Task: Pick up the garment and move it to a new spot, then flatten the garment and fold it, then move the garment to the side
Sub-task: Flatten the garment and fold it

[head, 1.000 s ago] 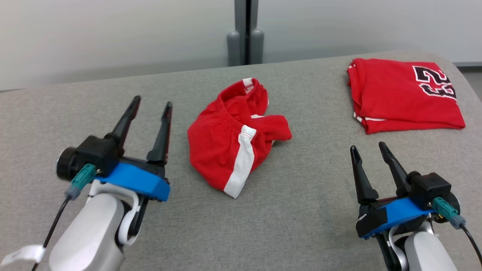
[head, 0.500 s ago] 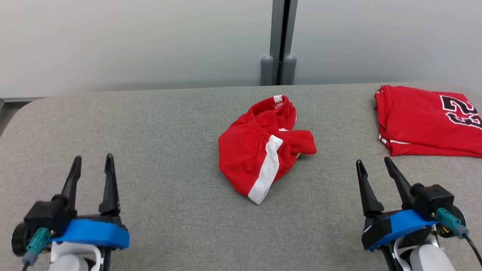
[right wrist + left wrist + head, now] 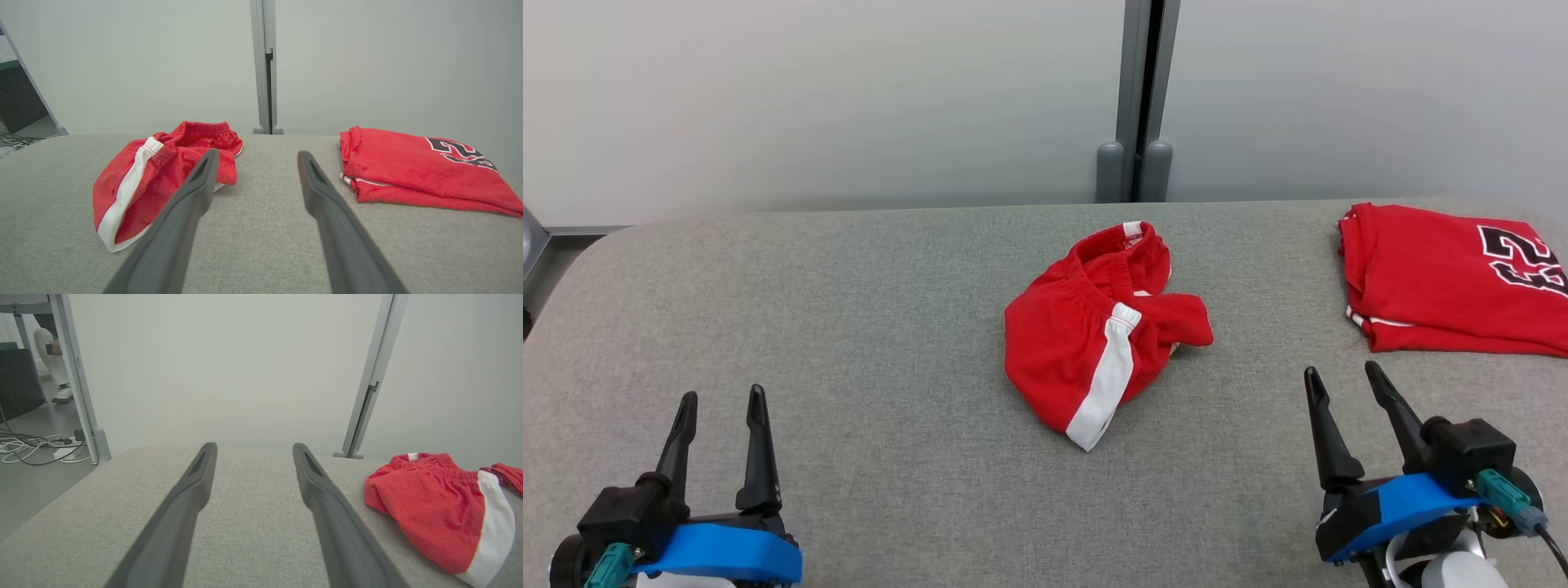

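Left claw (image 3: 723,394) pulled back, now well left of the red shorts (image 3: 1086,343). Right claw (image 3: 1341,368) hovers to their right; both released, empty.

You are seeing the garment (image 3: 1107,335) lying mid-frame on the worktop (image 3: 890,327), the folded shirt (image 3: 1445,282) sitting at the right edge, above the right fingers (image 3: 1325,429). The left fingers (image 3: 760,449) are pointing up at lower left, well apart from both.

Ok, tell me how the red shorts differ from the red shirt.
The shorts lie crumpled in a heap; the shirt is folded flat. The shorts carry a white side stripe; the shirt bears black numerals. The shorts sit in the middle; the shirt sits far right. Both are red.
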Motion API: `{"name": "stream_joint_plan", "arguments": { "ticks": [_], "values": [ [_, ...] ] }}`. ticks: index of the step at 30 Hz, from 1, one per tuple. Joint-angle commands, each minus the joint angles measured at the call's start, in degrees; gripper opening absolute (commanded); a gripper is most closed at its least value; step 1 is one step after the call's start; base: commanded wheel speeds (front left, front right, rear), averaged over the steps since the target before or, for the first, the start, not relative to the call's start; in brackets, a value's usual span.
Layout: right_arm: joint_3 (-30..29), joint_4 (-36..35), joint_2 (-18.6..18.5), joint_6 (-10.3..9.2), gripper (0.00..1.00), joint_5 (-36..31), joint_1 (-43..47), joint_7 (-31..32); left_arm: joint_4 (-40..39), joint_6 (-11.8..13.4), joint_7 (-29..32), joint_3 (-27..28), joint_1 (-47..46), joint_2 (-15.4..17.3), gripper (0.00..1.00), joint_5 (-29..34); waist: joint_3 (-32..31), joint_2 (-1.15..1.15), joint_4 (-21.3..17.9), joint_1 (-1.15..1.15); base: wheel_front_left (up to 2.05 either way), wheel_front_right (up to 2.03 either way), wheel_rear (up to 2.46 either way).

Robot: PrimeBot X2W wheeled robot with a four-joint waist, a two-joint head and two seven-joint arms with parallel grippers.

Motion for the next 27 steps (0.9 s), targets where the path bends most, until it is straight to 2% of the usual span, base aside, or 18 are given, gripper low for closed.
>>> {"name": "stream_joint_plan", "arguments": {
  "ticks": [1, 21, 27],
  "values": [
    [-0.21, -0.41, -0.08, 0.01, 1.0, -0.2, 1.18, 0.22, 0.06, -0.27, -0.23, 0.61, 0.64, -0.16, 1.0, 0.53, -0.03, 0.0, -0.11, 0.0, 0.0, 0.0, 0.0],
    [-0.48, -0.75, -0.08, 0.01, 1.0, 0.45, 1.43, 0.75, 1.0, -2.51, -0.24, 3.23, 0.78, -1.94, 1.0, 2.96, -0.17, 0.0, -0.56, 0.0, 0.0, 0.0, 0.0],
    [2.43, -0.15, -0.08, 0.01, 1.0, 0.17, -1.74, 0.46, 1.03, -2.88, -0.24, 3.77, 0.03, -2.38, 1.0, 3.51, 0.34, 0.0, -0.23, 0.0, 0.0, 0.0, 0.0]
  ]
}}
